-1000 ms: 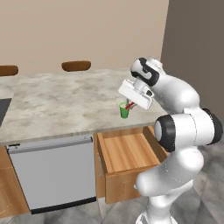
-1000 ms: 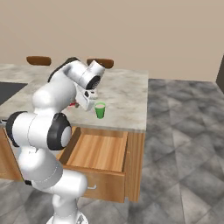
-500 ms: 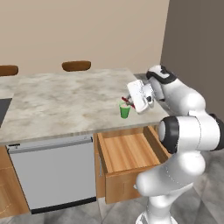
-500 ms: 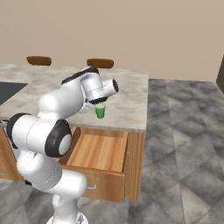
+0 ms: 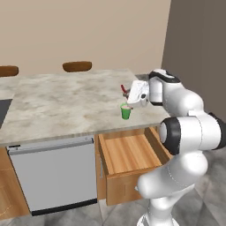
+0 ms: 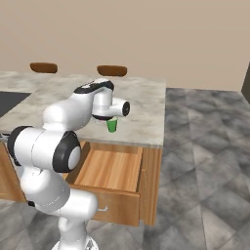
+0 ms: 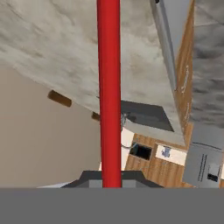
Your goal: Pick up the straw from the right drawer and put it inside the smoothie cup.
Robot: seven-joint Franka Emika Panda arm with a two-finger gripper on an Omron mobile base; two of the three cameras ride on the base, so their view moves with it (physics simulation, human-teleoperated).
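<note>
While clamped on the straw [image 7: 109, 87], the gripper [image 5: 130, 94] hovers just above the smoothie cup [image 5: 126, 111].
Its long axis slants steeply, tipped down toward the cup's mouth; the right drawer [image 5: 128, 154] stands open below.

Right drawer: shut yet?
No, the right drawer stands pulled out below the counter, its bare wooden floor showing in the left base view.

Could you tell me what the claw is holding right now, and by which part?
The claw is shut on the straw, gripping it partway along; it sticks out on both sides of the fingers.
</note>
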